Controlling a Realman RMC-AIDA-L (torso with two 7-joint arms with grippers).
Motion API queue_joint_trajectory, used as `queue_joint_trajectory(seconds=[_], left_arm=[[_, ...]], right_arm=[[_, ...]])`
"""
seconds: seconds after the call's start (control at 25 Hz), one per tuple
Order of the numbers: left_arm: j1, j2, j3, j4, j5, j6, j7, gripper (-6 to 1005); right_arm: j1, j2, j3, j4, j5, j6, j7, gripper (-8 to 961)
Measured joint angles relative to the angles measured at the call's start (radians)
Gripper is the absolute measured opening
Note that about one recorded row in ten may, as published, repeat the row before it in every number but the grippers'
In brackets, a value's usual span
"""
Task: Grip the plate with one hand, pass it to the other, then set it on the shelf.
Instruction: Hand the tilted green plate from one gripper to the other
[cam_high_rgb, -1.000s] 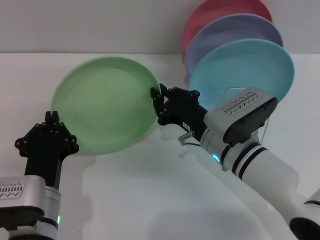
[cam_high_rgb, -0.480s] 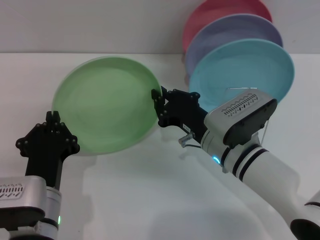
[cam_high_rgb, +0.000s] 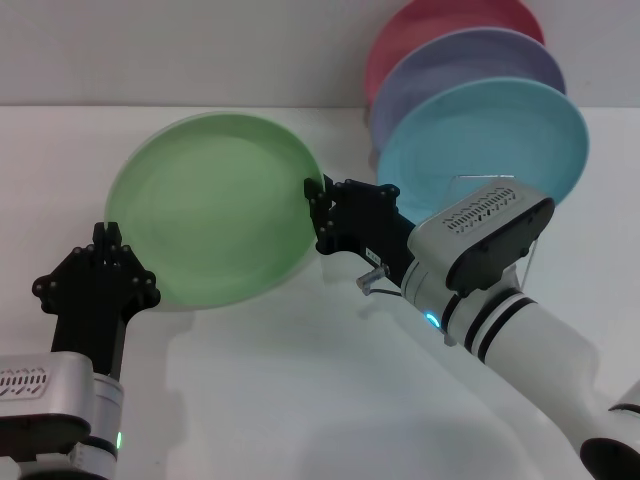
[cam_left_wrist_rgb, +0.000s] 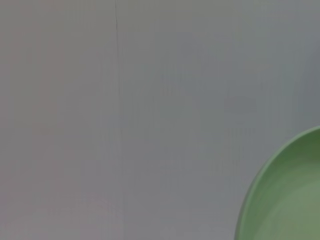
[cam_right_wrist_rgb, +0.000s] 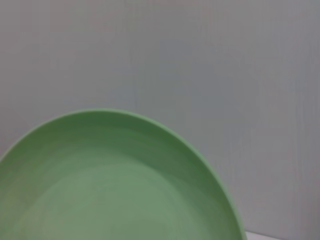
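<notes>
The light green plate (cam_high_rgb: 210, 210) is held tilted above the white table. My right gripper (cam_high_rgb: 316, 205) is shut on its right rim. The plate fills the lower part of the right wrist view (cam_right_wrist_rgb: 110, 185). My left gripper (cam_high_rgb: 105, 240) stands at the lower left, shut on the plate's left rim. The left wrist view shows only the plate's edge (cam_left_wrist_rgb: 285, 200) in one corner. The silver wire shelf (cam_high_rgb: 480, 178) stands at the back right, mostly hidden behind the plates in it and my right arm.
A cyan plate (cam_high_rgb: 480, 135), a purple plate (cam_high_rgb: 470, 60) and a pink plate (cam_high_rgb: 430, 25) stand upright in the shelf, one behind the other. A white wall rises behind the table (cam_high_rgb: 300, 380).
My right gripper and the green plate have stayed almost in place. The left arm has barely moved.
</notes>
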Motion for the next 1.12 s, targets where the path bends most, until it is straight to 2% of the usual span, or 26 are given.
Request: queue_joint_trajectory(seconds=[1.12], left_arm=[[-0.005, 0.002, -0.001, -0.004, 0.006, -0.013, -0.003, 151]], right_arm=[[-0.001, 0.000, 0.005, -0.012, 0.003, -0.009, -0.002, 34]])
